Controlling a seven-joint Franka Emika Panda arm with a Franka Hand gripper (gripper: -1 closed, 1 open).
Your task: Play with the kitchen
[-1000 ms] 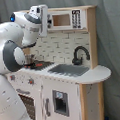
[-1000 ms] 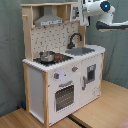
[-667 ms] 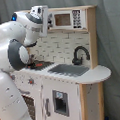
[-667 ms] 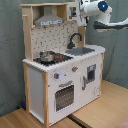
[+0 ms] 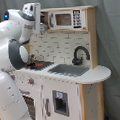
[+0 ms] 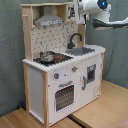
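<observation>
The kitchen (image 5: pixel 67 90) (image 6: pixel 60 75) is a white and light-wood toy. It has a tile-patterned back, a grey hood (image 6: pixel 49 20), a black faucet (image 5: pixel 80 54) (image 6: pixel 75 39), a sink (image 5: pixel 69 69) (image 6: pixel 81 50) and a stovetop (image 5: pixel 38 64). A small metal pot (image 6: pixel 47 56) stands on the stovetop. An oven door (image 6: pixel 64 96) and knobs (image 6: pixel 57 76) sit on the front. My gripper (image 5: pixel 40 22) (image 6: pixel 77 16) hangs at the top of the kitchen, beside the upper shelf and above the counter, touching nothing I can make out.
A toy microwave (image 5: pixel 64 19) fills the right part of the upper shelf. My white arm (image 5: pixel 13 48) stands close against the kitchen at the first exterior view's left. The kitchen rests on a wooden table (image 6: pixel 107 107) before a grey curtain (image 6: pixel 10 55).
My gripper has moved slightly up and to the left along the kitchen's upper shelf. The pot and the kitchen have not moved.
</observation>
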